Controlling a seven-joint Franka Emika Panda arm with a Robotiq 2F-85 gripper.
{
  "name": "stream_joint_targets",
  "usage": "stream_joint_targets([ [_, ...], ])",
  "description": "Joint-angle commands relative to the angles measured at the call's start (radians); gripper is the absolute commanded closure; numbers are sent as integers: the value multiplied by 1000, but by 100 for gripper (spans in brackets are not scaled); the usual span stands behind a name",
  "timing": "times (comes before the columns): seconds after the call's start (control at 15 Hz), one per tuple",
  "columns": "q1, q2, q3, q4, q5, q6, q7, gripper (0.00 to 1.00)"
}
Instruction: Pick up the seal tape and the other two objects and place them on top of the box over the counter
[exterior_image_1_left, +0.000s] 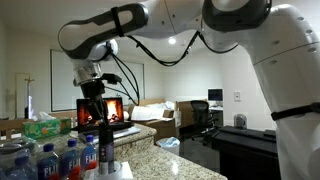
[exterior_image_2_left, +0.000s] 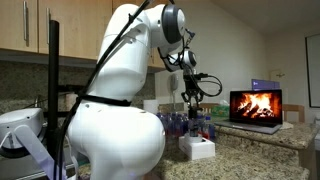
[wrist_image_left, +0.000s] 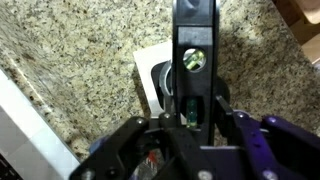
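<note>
My gripper (wrist_image_left: 190, 122) is shut on the flat black remote-like item (wrist_image_left: 192, 50), which lies level above the counter (wrist_image_left: 70, 60). Right below it lies the low white box with a darker top face (wrist_image_left: 150, 72), partly hidden by the item. In both exterior views the gripper (exterior_image_1_left: 95, 100) (exterior_image_2_left: 192, 95) hangs straight down over the counter. The dark item (exterior_image_1_left: 104, 140) lies level in its fingers. The white box (exterior_image_2_left: 198, 149) stands under the gripper. I cannot make out the seal tape or the dark cylinder.
Several blue-labelled water bottles (exterior_image_1_left: 60, 158) (exterior_image_2_left: 180, 124) stand close beside the gripper. A green tissue box (exterior_image_1_left: 45, 128) is behind them. An open laptop showing a fire (exterior_image_1_left: 110, 110) (exterior_image_2_left: 255, 107) stands on the counter. The counter edge (wrist_image_left: 30, 120) runs at the lower left of the wrist view.
</note>
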Motion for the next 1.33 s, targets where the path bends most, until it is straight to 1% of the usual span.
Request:
stream_joint_targets([
  [0.0,-4,8,2,20,27,-28,-9,84],
  [0.27,-4,9,2,24,28,-38,-8,84],
  [0.33,-4,10,2,25,28,-40,-7,70],
  [0.4,-4,10,2,25,29,-42,-7,48],
  [0.47,-5,10,2,25,30,-42,-7,34],
  [0.53,-5,10,2,24,31,-42,-7,31],
  [0.6,-5,11,1,24,31,-43,-7,21],
  [0.67,-5,11,1,23,32,-42,-7,14],
  [0.93,-6,15,1,25,33,-44,-7,0],
  [1.27,-8,-25,0,7,38,-41,9,0],
])
